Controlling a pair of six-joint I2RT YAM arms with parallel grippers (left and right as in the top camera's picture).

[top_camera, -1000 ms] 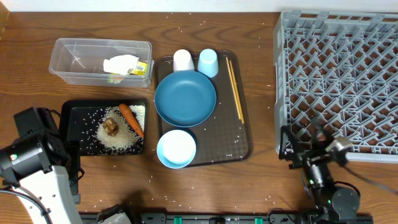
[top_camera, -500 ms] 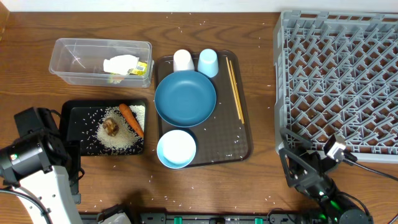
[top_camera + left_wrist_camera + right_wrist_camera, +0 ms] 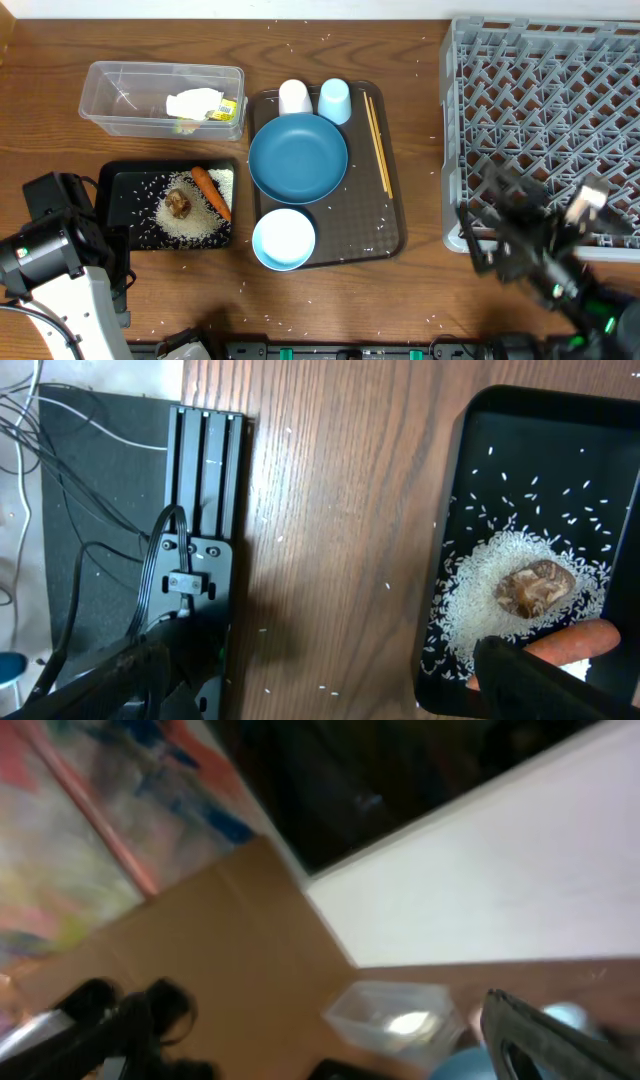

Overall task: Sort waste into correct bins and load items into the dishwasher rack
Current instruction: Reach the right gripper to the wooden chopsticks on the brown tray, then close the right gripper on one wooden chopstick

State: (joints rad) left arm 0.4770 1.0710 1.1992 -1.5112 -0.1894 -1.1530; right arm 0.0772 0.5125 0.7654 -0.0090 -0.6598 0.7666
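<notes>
The grey dishwasher rack (image 3: 545, 130) fills the right side. On a brown serving tray (image 3: 372, 225) lie a blue plate (image 3: 298, 158), a light-blue bowl (image 3: 284, 239), a white cup (image 3: 295, 97), a light-blue cup (image 3: 334, 100) and chopsticks (image 3: 378, 145). The black tray (image 3: 112, 200) holds rice (image 3: 195, 224), a brown lump (image 3: 179, 203) and a carrot (image 3: 212, 192). A wrapper (image 3: 205, 105) lies in the clear container (image 3: 130, 95). My left gripper (image 3: 320, 695) is open over bare table beside the black tray (image 3: 470, 480). My right gripper (image 3: 330, 1050) is open and empty, blurred, at the rack's front left corner (image 3: 500, 235).
Loose rice grains are scattered over the wooden table (image 3: 420, 290). My left arm (image 3: 50, 250) stands at the front left corner, next to a black mount (image 3: 195, 560) and cables at the table's edge. The right wrist view tilts upward, with the clear container (image 3: 395, 1015) low in it.
My right arm has risen from the front edge and moved away from it, towards the rack's front corner, still open. The left arm and all objects are unmoved.
</notes>
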